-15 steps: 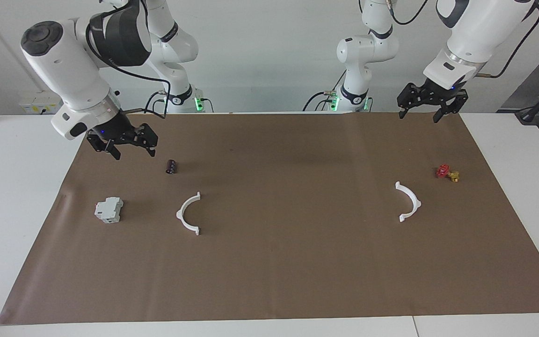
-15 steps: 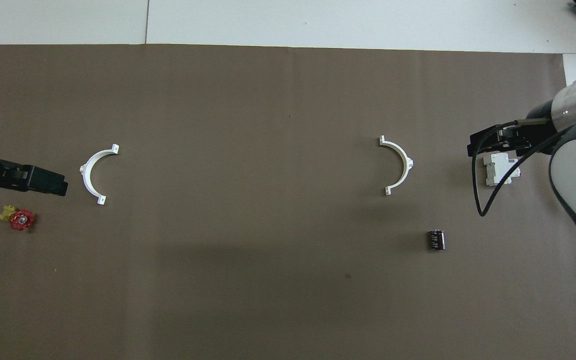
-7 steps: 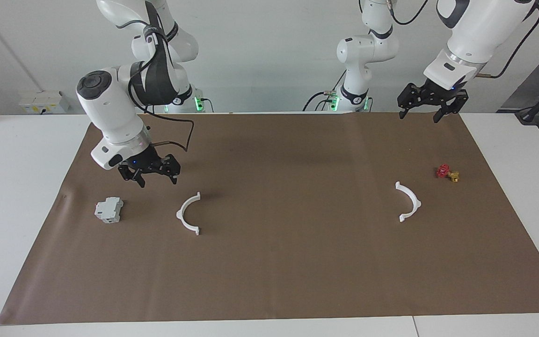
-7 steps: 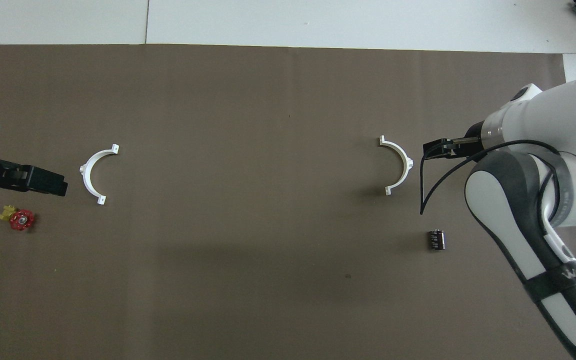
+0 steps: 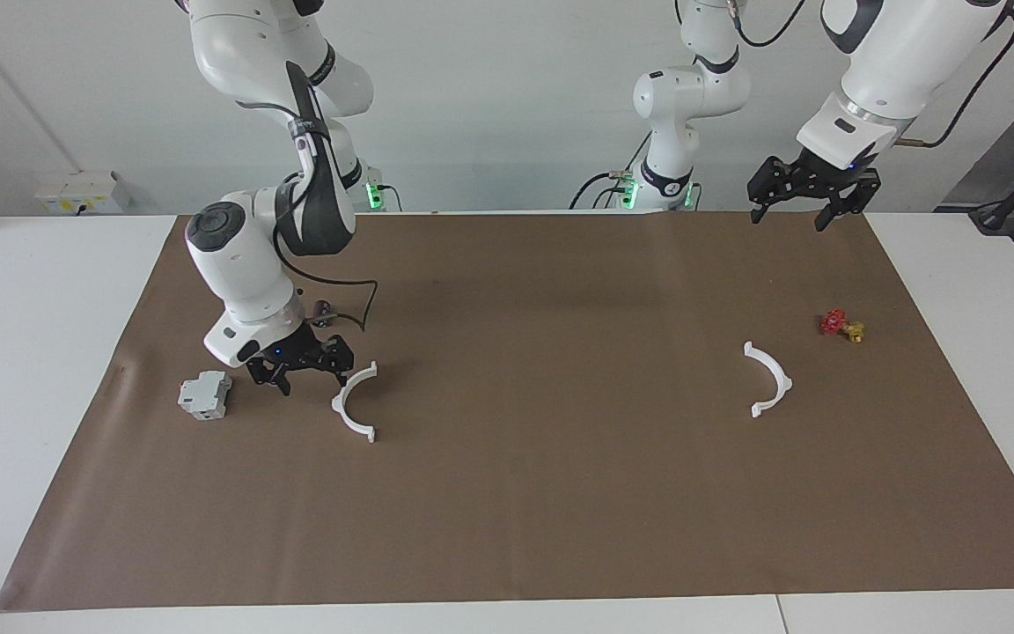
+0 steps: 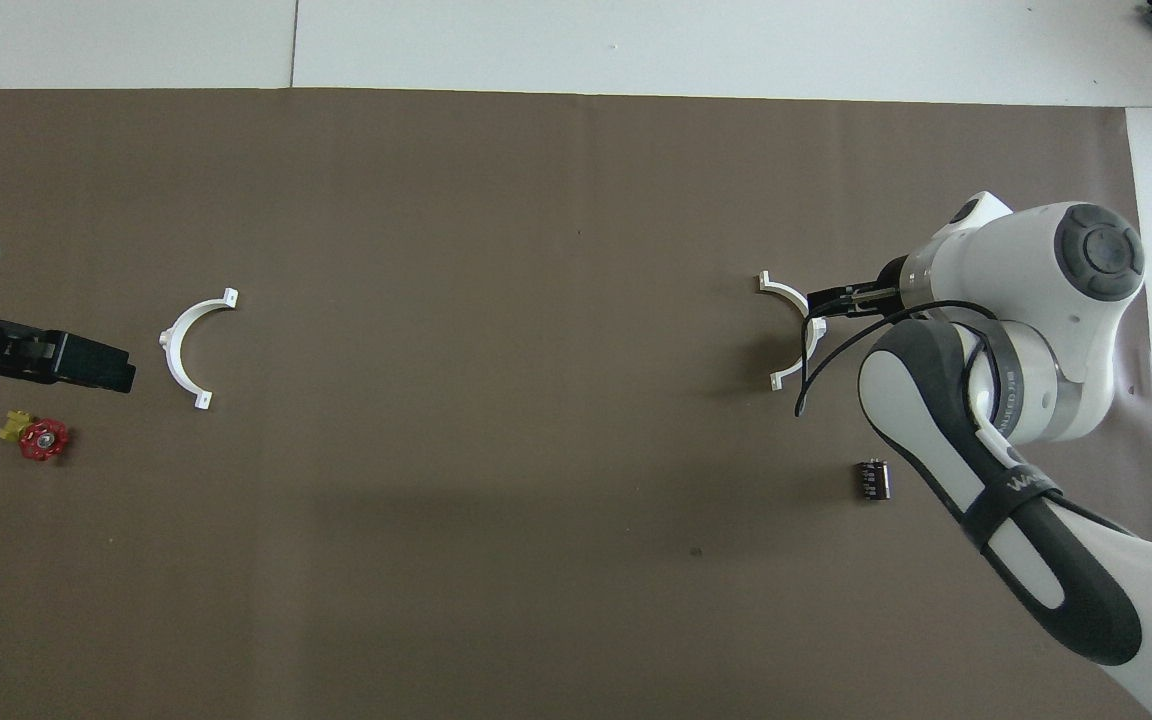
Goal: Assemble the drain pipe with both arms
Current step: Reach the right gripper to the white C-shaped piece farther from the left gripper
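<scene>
Facing view: right gripper [image 5: 307, 376] has been lowered beside one half-ring [image 5: 353, 401], jaws wide, nothing held. Left gripper [image 5: 814, 201] unchanged, jaws wide, raised above the other half-ring [image 5: 769, 380] on the desk.

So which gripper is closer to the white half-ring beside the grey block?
The right. The right gripper is low, open, right beside that half-ring, between it and the grey block. The left gripper waits, open, high over the mat at the left arm's end.
</scene>
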You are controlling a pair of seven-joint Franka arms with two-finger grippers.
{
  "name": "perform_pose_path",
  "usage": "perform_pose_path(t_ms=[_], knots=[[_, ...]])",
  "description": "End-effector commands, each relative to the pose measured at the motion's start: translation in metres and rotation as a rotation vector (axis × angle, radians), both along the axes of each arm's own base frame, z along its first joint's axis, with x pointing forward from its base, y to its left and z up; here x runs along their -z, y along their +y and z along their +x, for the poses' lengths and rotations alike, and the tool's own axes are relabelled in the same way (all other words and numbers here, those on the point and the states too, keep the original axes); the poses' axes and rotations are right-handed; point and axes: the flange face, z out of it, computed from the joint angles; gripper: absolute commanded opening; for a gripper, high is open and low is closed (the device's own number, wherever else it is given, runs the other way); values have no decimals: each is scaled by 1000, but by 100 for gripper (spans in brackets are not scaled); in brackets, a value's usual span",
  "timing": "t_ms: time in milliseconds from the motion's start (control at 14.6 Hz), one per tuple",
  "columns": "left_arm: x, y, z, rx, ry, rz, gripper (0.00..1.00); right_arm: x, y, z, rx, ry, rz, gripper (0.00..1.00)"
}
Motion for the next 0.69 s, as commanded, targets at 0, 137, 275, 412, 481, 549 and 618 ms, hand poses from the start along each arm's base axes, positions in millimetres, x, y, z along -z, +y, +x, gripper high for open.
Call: perform_pose_path(t_ms=[0,137,275,412,481,549,618], knots=[[0,0,-9,3,-12,20,100,14,2,-6,-7,-30,11,100],[0,0,-9,3,-12,20,100,27,3,-7,-6,-31,9,100],[0,0,-9,5,-12,21,100,37,11,-8,-47,-16,1,100],[0,0,-9,3,-12,20,100,42,16,-8,-86,-15,-4,100],[0,0,-9,5,-12,20,100,44,18,-7,-90,-24,-4,100],[0,-1,-9,14,-11,20,100,49,18,-7,-89,-19,-4,100],[-3,0,-9,5,-11,20,100,51,18,-6,-87,-18,-4,100]])
